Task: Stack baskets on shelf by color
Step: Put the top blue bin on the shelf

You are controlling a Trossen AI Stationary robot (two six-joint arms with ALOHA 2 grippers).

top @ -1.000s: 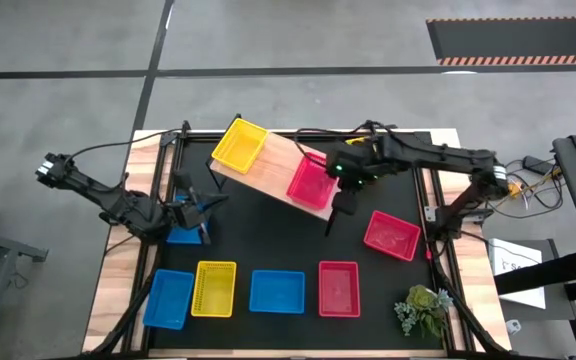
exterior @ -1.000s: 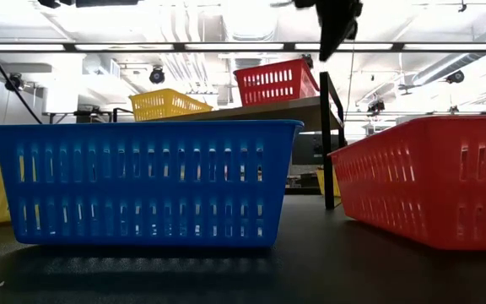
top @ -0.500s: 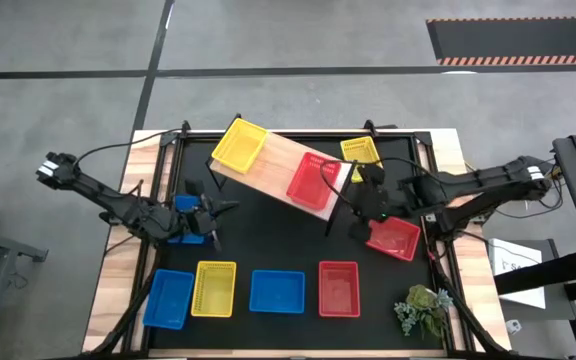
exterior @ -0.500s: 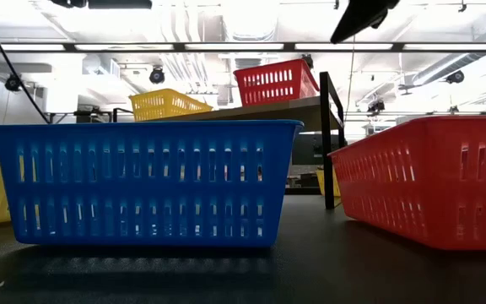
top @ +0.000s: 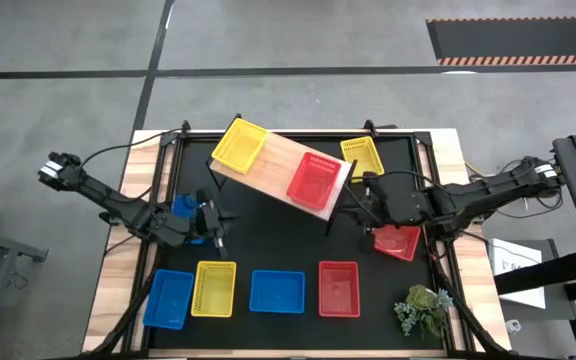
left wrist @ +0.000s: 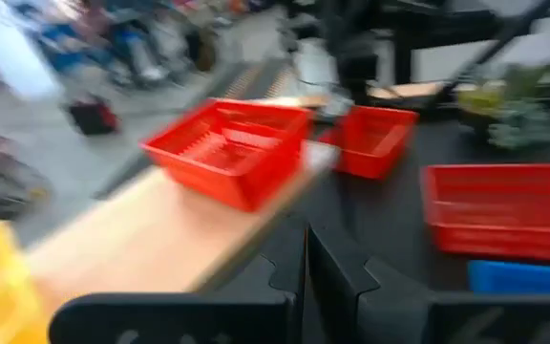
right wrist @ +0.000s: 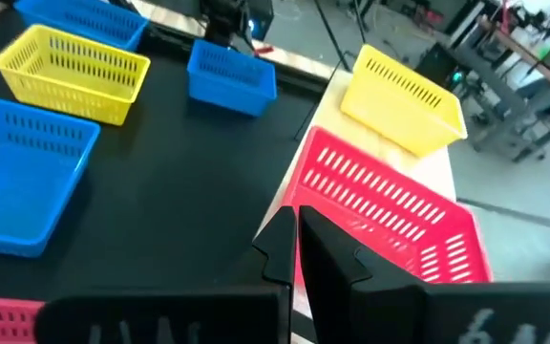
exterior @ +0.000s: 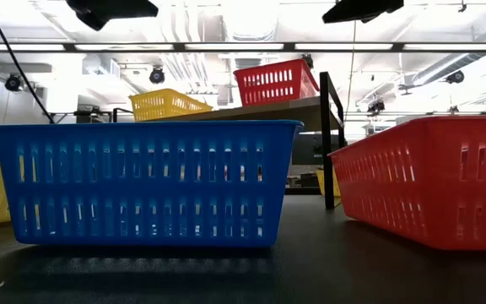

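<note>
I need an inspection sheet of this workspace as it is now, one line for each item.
Surface: black table top, wooden edges.
Job's things: shelf holds one yellow basket and one red basket; seven baskets on the table.
Clutter: green plant at a table corner.
Grippers: left gripper and right gripper, jaws shut, empty, above the table.
Cables: along both arms.
Surroundings: grey floor; striped mat.

Bright overhead ceiling lights (exterior: 251,17) glare; left wrist view is motion-blurred.
</note>
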